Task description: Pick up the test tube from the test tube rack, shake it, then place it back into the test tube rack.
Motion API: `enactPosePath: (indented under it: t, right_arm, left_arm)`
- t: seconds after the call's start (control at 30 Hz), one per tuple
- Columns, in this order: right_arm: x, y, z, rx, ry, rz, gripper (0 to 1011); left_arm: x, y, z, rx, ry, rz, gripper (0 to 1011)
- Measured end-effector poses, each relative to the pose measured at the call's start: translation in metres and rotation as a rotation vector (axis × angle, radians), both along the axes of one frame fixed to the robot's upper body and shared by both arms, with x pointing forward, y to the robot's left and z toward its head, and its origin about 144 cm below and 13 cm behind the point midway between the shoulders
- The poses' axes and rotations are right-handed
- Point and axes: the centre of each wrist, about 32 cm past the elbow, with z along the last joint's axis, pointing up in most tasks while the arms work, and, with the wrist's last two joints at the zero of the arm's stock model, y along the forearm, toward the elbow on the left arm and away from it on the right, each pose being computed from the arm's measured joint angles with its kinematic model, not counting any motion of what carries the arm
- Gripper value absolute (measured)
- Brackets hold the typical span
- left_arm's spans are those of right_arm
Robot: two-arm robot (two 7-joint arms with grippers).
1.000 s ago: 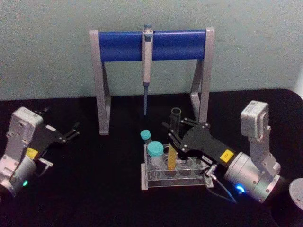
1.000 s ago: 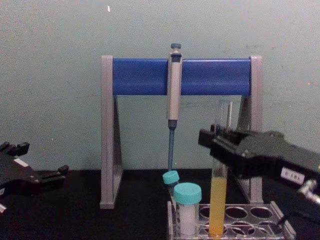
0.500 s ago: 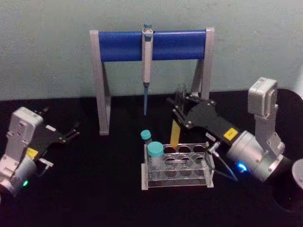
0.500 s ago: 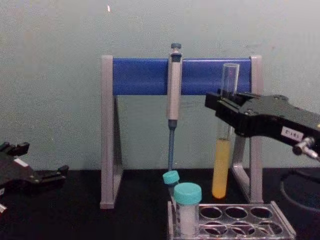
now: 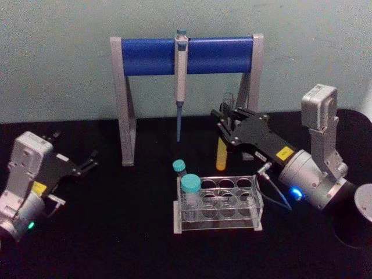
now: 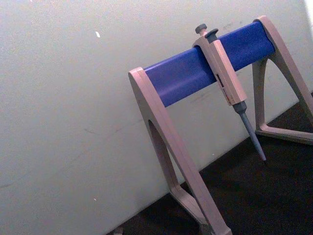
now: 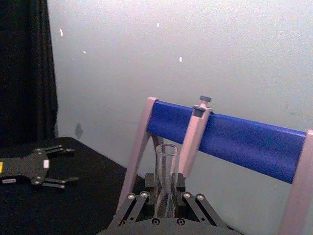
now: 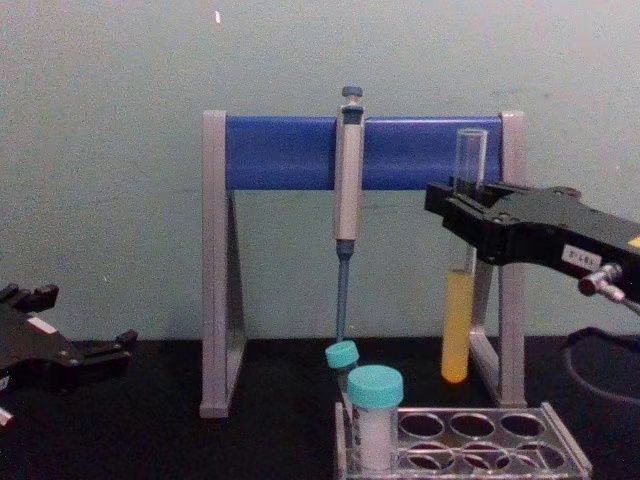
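My right tool and left tool were black, yellow-labelled, on silver wrists with grey camera boxes and small lights.

We see a laboratory bench: a pipette hangs on a grey stand with a blue crossbar, a clear test tube rack holds a teal-capped tube, and a test tube carries yellow liquid above a black table.
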Motion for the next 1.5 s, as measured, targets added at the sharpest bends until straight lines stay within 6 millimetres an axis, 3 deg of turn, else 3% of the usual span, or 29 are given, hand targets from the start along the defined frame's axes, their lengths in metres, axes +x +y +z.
enactPosePath:
  t: [0.27, 0.43, 0.77, 1.1, 1.5]
  right_arm:
    - [-0.004, -0.011, 0.001, -0.008, -0.001, -0.042, 235]
    - [-0.021, -0.021, 0.004, -0.026, 0.004, -0.059, 235]
    - [-0.041, -0.020, 0.006, -0.023, 0.042, 0.021, 235]
    - [-0.022, -0.002, 0.002, 0.037, 0.041, 0.069, 235]
    - [-0.006, -0.004, 0.000, 0.042, 0.024, 0.016, 235]
  left_arm:
    - [0.000, 0.000, 0.000, 0.000, 0.000, 0.000, 1001]
    - [0.000, 0.000, 0.000, 0.000, 0.000, 0.000, 1001]
    - [0.000, 0.000, 0.000, 0.000, 0.000, 0.000, 1001]
    - [0.000, 0.000, 0.000, 0.000, 0.000, 0.000, 1001]
    - [0.000, 0.000, 0.000, 0.000, 0.000, 0.000, 1001]
